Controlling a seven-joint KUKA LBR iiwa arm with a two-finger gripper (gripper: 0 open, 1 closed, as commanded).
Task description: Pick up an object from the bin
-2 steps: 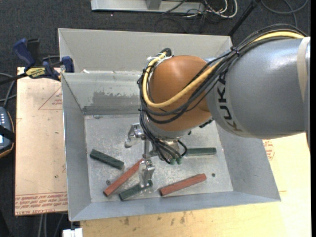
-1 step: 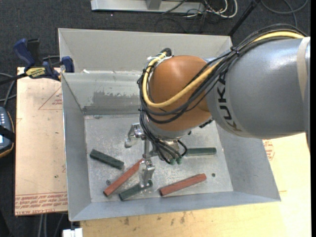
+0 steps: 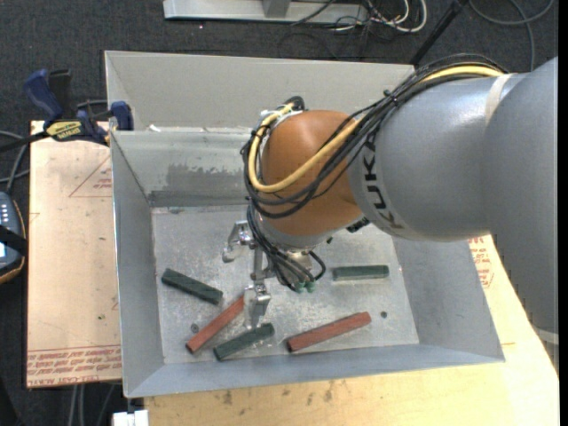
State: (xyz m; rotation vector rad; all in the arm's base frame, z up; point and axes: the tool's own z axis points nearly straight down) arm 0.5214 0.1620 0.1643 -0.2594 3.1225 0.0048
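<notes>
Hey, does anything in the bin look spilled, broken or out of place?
Nothing stands out. The gripper is by the left red bar; the other bars lie loose, flat and whole in the bin.

The bin (image 3: 191, 238) has bare floor along its far left, under the sloping far wall, and again in the near right corner, past the right red bar (image 3: 328, 333). The arm (image 3: 444, 167) and its orange cover (image 3: 306, 176) hang over the middle and far right, blocking that side from above. The near wall is crowded: the left red bar (image 3: 216, 327) lies slanted, the near green bar (image 3: 244, 342) is just beside it, and the gripper (image 3: 259, 304) sits low over both. The left green bar (image 3: 191, 287) and right green bar (image 3: 360, 273) each lie apart, with bare floor around them.
</notes>
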